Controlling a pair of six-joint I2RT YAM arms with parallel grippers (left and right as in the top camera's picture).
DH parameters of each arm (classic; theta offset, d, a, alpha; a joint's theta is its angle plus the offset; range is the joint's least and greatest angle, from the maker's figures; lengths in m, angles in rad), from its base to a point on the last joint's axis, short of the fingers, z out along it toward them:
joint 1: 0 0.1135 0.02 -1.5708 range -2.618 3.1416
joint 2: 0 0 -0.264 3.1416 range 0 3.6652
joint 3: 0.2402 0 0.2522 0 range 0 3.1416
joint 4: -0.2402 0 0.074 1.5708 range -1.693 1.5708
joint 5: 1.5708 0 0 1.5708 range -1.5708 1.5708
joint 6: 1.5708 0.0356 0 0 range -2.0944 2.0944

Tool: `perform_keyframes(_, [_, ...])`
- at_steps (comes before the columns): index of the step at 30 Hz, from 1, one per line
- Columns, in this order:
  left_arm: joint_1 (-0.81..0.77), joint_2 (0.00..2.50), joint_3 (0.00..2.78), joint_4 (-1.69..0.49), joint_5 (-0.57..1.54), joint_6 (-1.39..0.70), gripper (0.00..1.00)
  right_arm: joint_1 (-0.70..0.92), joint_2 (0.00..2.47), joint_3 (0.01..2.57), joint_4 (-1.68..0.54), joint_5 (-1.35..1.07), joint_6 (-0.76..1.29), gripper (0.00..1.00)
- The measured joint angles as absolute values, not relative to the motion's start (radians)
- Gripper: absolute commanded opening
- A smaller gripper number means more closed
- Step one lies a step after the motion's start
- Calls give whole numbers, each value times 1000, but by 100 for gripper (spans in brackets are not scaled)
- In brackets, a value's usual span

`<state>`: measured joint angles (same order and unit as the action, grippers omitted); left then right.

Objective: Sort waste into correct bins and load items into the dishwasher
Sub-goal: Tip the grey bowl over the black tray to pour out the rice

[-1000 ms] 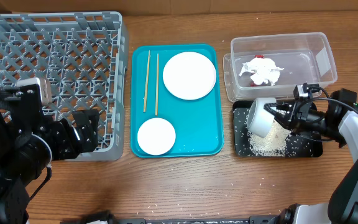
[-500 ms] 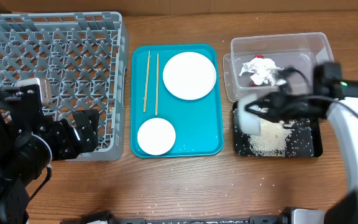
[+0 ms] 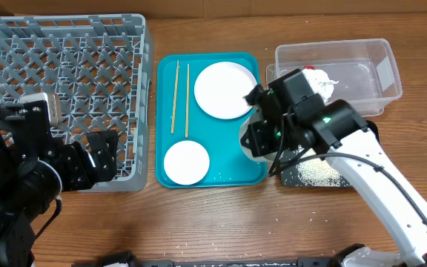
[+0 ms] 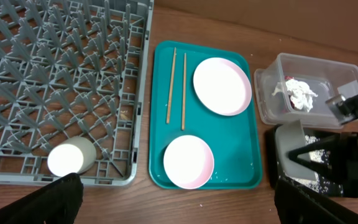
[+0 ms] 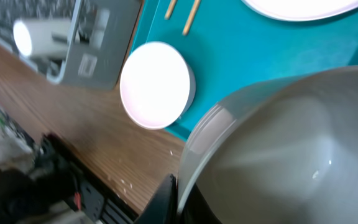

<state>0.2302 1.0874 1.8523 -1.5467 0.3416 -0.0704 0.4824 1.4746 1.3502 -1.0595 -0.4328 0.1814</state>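
- The right tool (image 3: 259,139) hangs over the right edge of the teal tray (image 3: 232,176), with the pale rim of the grey-green bowl (image 3: 247,142) showing at its left side.
- Pink plate (image 3: 225,90): just beyond it, to the left.
- Small pink bowl (image 3: 186,162): left, nearer.
- Chopsticks (image 3: 181,98): further left.
- Black tray (image 3: 288,179) with rice (image 3: 317,172): just right.
- Clear tub (image 3: 380,70): beyond, right.

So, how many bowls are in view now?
2. The small pink bowl sits on the teal tray, at its near left corner. The grey-green bowl is held by the right gripper above the tray's right edge. The arm could hide something small.
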Motion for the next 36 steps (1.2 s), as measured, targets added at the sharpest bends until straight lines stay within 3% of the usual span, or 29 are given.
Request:
perform_keyframes(4, [230,1087,1852,-1547,342,-70,100,357,1475,1350,-1033,-551,209,4])
perform_keyframes(11, [230,1087,1852,-1546,342,-70,100,-14,1475,1307,-1012,-938,178,4])
perform_keyframes(18, [230,1087,1852,-1546,342,-70,100,-287,1490,1077,-956,-1227,108,4])
perform_keyframes(24, [230,1087,1852,-1546,342,-70,100,-362,1505,823,-702,-1435,84,4])
perform_keyframes(36, [230,1091,1852,-1547,342,-70,100,-349,1500,813,-653,-1510,102,4])
